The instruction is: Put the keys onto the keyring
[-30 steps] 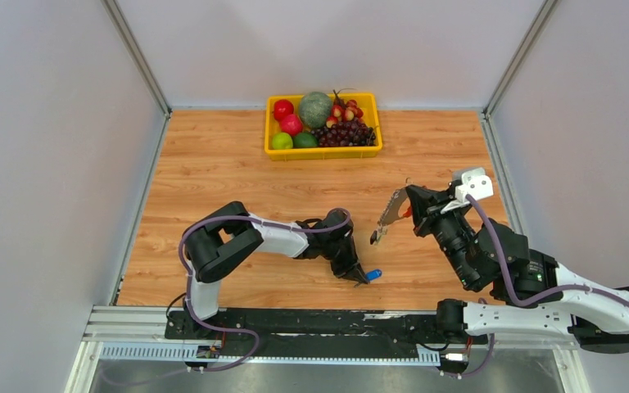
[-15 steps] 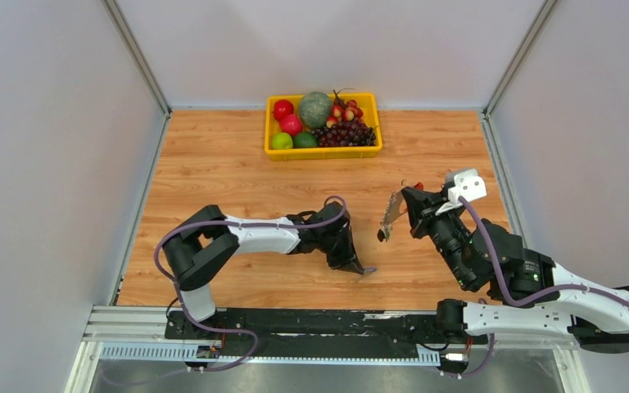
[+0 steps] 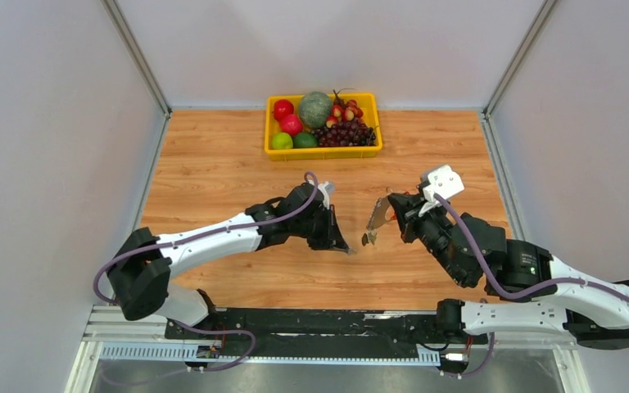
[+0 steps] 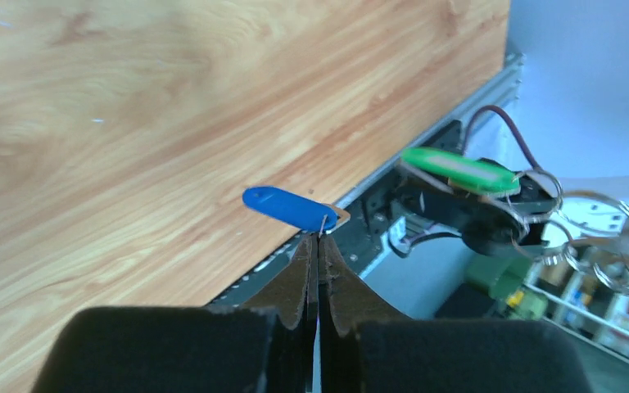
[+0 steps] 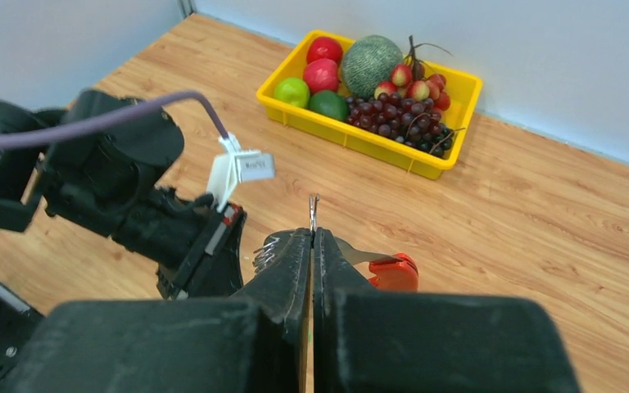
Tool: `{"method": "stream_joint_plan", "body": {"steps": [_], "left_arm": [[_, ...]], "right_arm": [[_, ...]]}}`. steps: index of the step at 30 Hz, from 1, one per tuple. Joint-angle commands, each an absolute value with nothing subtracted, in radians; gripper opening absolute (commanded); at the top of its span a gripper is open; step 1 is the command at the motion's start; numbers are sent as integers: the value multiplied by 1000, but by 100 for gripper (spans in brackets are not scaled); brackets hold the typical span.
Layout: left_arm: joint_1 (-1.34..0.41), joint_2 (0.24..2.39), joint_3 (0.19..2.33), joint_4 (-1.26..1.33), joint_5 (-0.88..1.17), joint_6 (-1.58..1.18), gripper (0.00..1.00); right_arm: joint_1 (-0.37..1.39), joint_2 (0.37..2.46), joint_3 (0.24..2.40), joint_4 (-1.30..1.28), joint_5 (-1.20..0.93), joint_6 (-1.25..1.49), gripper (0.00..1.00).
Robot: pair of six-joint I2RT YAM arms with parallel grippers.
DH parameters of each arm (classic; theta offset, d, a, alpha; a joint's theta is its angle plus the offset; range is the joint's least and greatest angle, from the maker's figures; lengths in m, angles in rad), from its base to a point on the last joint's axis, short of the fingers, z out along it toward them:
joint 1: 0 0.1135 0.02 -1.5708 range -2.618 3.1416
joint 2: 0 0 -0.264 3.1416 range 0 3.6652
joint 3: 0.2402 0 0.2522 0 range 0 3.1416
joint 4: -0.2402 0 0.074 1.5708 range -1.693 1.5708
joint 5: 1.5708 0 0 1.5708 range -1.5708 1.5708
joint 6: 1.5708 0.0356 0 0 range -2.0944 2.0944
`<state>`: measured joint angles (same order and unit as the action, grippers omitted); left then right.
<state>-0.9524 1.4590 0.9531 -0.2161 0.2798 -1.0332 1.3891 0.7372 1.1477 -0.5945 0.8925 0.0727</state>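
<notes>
My left gripper (image 4: 318,239) (image 3: 346,245) is shut, pinching the blue key (image 4: 288,207) by the thin wire loop at its head; the key juts out left of the fingertips, above the wooden table. My right gripper (image 5: 312,234) (image 3: 393,210) is shut on the keyring (image 5: 314,206), whose thin metal edge stands up between the tips. The grey feathery charm (image 5: 272,250) (image 3: 376,218) hangs left of the fingers. The red key (image 5: 395,273) hangs on the right side. Blurred silver rings (image 4: 599,219) show at the right of the left wrist view. The two grippers face each other, a short gap apart.
A yellow basket (image 3: 323,152) (image 5: 359,142) of fruit stands at the back middle of the wooden table (image 3: 213,172). Grey walls close in the left, right and back sides. A metal rail (image 3: 295,321) runs along the near edge.
My left gripper closed on the blue key near the front edge, then lifted it up and left toward the table's middle. The right gripper, with the keyring, shifted left toward it.
</notes>
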Motion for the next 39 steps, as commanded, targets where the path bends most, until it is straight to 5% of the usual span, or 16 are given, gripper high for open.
{"method": "stream_joint_plan", "body": {"steps": [1,17,39], "left_arm": [[-940,1342,1008,-378,158,-859,0],[-923,1077,1072,-484,-34,-564,0],[-923,778,1016,-290,326,-266,0]], "right_arm": [[1391,772,1228,-676,800,119,0],[1392,830,1307,-814,451,117,0],[1390,972,1398,-861,18,-83,0]]}}
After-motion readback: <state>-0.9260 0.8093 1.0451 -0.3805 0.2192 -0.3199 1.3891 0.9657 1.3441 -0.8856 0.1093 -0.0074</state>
